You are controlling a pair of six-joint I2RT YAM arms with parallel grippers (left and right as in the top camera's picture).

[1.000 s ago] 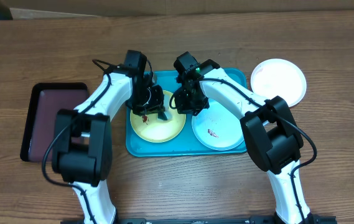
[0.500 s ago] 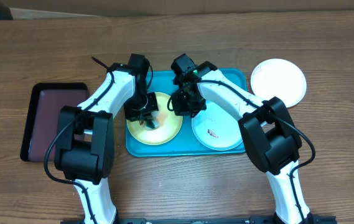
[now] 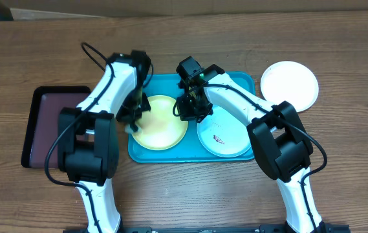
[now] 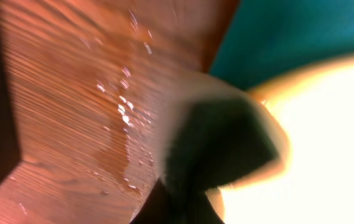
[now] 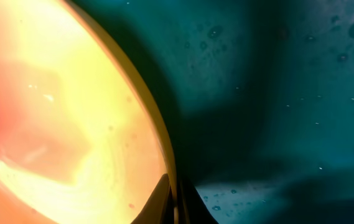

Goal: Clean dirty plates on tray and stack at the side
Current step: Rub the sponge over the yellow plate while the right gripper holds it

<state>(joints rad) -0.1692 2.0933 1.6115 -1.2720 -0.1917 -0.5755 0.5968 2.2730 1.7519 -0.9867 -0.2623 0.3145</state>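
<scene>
**Turquoise tray** (image 3: 167, 84): mid-table. We count two plates on it, side by side.

**Yellow-green plate** (image 3: 161, 126): left half of the tray, lying flat. We see no smear on its face from overhead. We judge its wiping done or nearly so, but it is not yet lifted off.

**Mint-white plate** (image 3: 232, 129): right half of the tray. It carries a red-brown smear (image 3: 220, 138), so it is uncleaned.

**White plate** (image 3: 290, 84): off the tray, on the table (image 3: 339, 162) to the right. It looks clean, and we take it as the start of the stack.

**Right gripper** (image 3: 190, 109): at the yellow-green plate's right edge. In the wrist view its fingers stand close together with the plate's rim running between them, and we read this as a pinch.

**Left gripper** (image 3: 132, 122): at that plate's left edge, over the tray rim. Its wrist view is blurred, with a dark shape (image 4: 217, 149) filling the middle. It is closed on what looks like a wiping cloth.

**Maroon tray** (image 3: 48, 123): far left, apart from the work.

**Tally**: one plate set aside and two left to stack, one of them unwiped.
</scene>
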